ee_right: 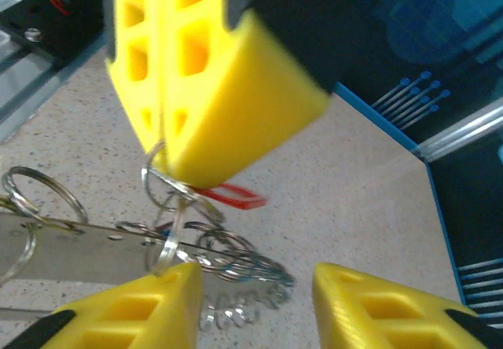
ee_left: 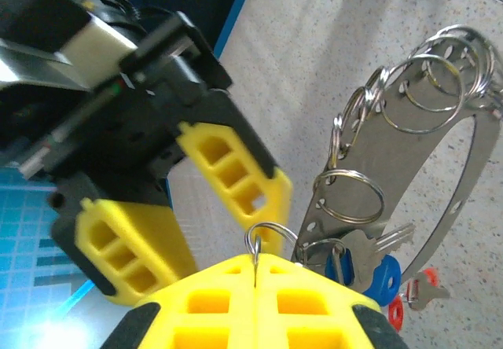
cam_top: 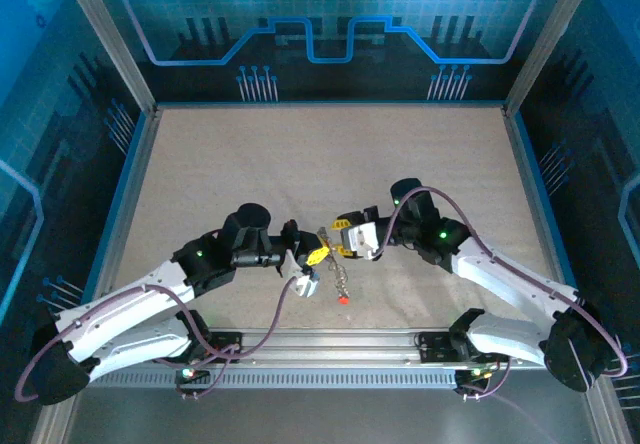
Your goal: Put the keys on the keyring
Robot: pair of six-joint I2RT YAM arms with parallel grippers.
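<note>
My left gripper (ee_left: 258, 258) is shut on a small split ring (ee_left: 267, 235) that links into the keyring (ee_left: 440, 141), a large flat grey metal ring with holes and several split rings along its rim. The keyring hangs from that grip above the table (cam_top: 342, 276). Keys dangle close by the grip: a blue-headed key (ee_left: 383, 277), a silvery one (ee_left: 369, 248) and red-headed ones (ee_left: 395, 311). My right gripper (ee_right: 255, 302) stands open just beside the left gripper's fingers (ee_right: 196, 74), with the split rings (ee_right: 236, 255) near its left finger. From above the two grippers (cam_top: 315, 256) (cam_top: 342, 236) nearly meet.
A red key head (cam_top: 343, 301) hangs over the speckled beige table (cam_top: 300, 164), close to the near metal rail (cam_top: 330, 342). Blue walls and grey posts (cam_top: 105, 44) enclose the table on three sides.
</note>
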